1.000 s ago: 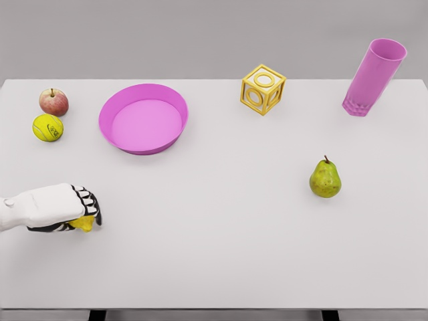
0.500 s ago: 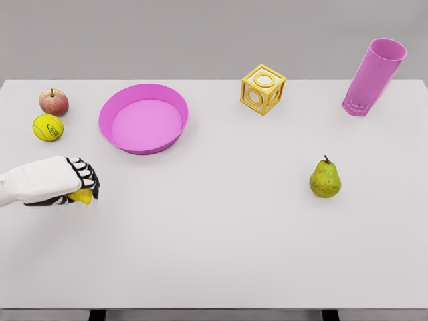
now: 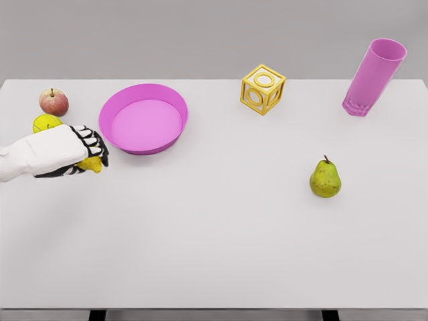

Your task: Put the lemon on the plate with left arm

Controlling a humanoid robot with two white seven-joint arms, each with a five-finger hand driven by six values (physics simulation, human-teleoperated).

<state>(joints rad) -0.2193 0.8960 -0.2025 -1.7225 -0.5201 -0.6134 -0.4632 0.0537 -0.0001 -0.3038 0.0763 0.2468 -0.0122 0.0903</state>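
Observation:
My left hand (image 3: pixel 85 151) comes in from the left edge, fingers curled around the yellow lemon (image 3: pixel 91 164); only a small part of the fruit peeks out under the black fingers. The hand is held just left of the pink plate (image 3: pixel 175 103), a round dish with a raised rim near the table's back left. The right arm does not show.
A yellow tennis ball (image 3: pixel 43 122) sits partly behind my hand, with a red apple (image 3: pixel 53 101) beyond it. A yellow open-frame cube (image 3: pixel 263 89) stands at the back middle, a tall pink cup (image 3: pixel 373 77) at the back right, a green pear (image 3: pixel 325 178) to the right.
The left hand, still holding the lemon, has risen and travelled away from the table's front edge toward the plate, now covering part of the tennis ball.

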